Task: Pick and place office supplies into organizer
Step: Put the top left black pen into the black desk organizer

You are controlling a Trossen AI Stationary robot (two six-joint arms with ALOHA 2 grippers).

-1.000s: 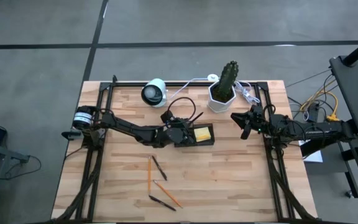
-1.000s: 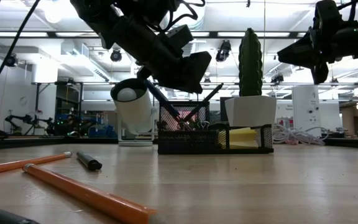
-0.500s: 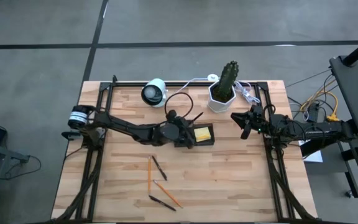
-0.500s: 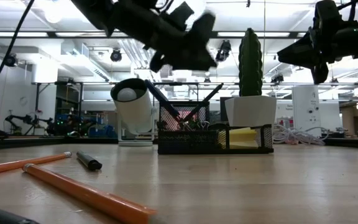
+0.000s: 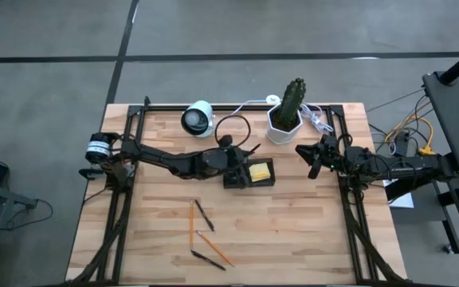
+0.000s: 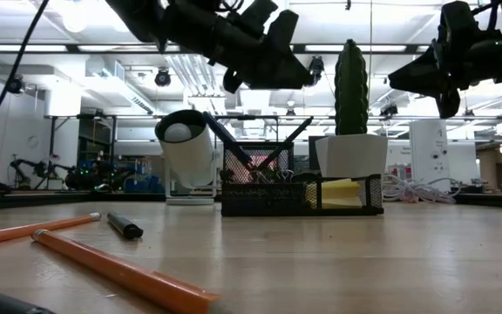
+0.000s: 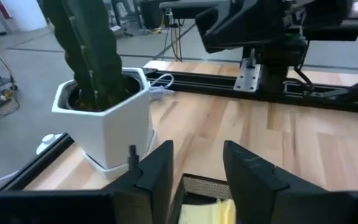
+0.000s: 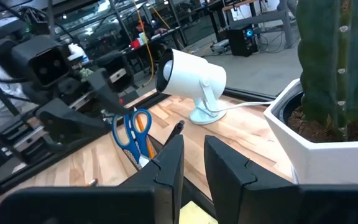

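Note:
The black mesh organizer (image 5: 249, 173) (image 6: 301, 196) stands on the table's far middle. A yellow sticky-note pad (image 5: 260, 171) (image 6: 338, 192) lies in its right part. Blue-handled scissors (image 8: 132, 134) and dark pens (image 6: 234, 144) stand slanting in its left part. My left gripper (image 5: 240, 154) (image 6: 295, 74) (image 7: 197, 165) hovers above the organizer, pointing almost level, open, with nothing between its fingers. Two orange pencils (image 5: 191, 223) (image 5: 213, 247) and two black pens (image 5: 204, 214) (image 5: 207, 259) lie flat on the near table. My right gripper (image 5: 307, 157) (image 8: 194, 158) waits at the right, raised, its fingers a narrow gap apart.
A white hexagonal pot with a cactus (image 5: 285, 119) (image 7: 104, 118) stands just beyond the organizer. A white round lamp (image 5: 198, 118) (image 6: 186, 148) sits at the far left of it, with white cables (image 5: 317, 119) at the far right. Bare wood lies between the organizer and the pencils.
My left gripper has risen from just over the organizer's left part and tipped up from slanting down to nearly level, drifting a little toward the right. The pens, scissors and pad in the organizer have stayed put.

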